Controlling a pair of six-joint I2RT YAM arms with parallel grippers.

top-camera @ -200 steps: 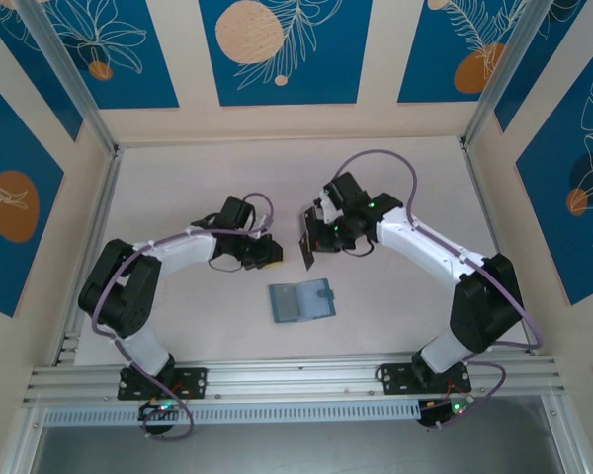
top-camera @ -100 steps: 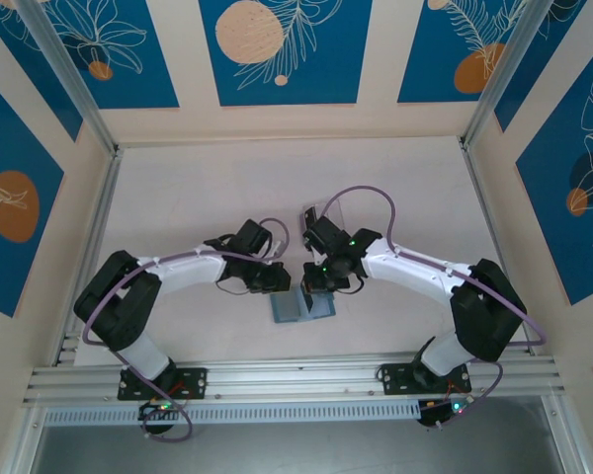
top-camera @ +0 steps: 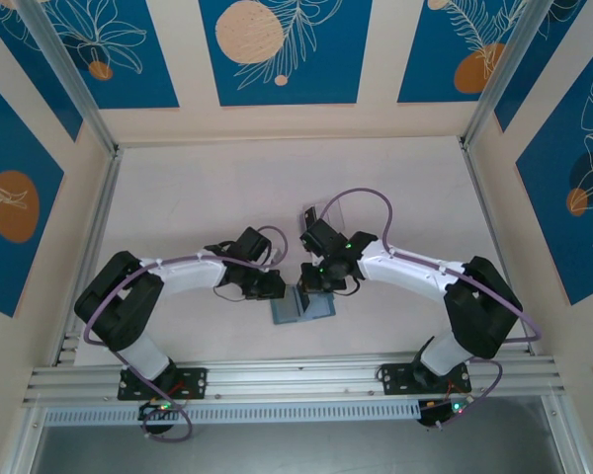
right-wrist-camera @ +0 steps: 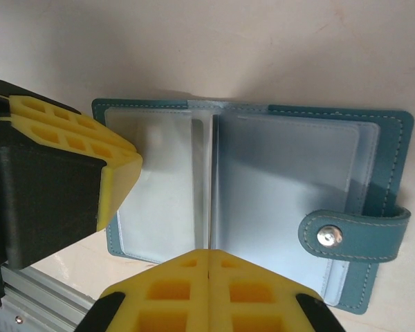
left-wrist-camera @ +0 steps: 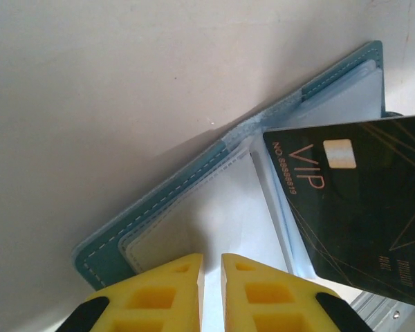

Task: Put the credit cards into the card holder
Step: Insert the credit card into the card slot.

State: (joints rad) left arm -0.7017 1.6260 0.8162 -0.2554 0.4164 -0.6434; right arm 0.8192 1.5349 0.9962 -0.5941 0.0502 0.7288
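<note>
The teal card holder lies open on the table, grey pockets up, its snap strap at the right. My right gripper is shut on a black credit card marked VIP, held upright on edge. In the right wrist view the card is a thin line over the holder's middle fold, above the gripper. My left gripper rests its fingers on the left page. Its tips stand nearly together, nothing between them, over the holder.
A clear plastic box stands on the table behind the right arm. An aluminium rail runs along the near edge, just below the holder. Low walls close the table's sides and back.
Both arms came forward and down to the holder. The right one brought the card from mid-table to the fold, and the left one landed on the left page. Little movement in the last half second.
</note>
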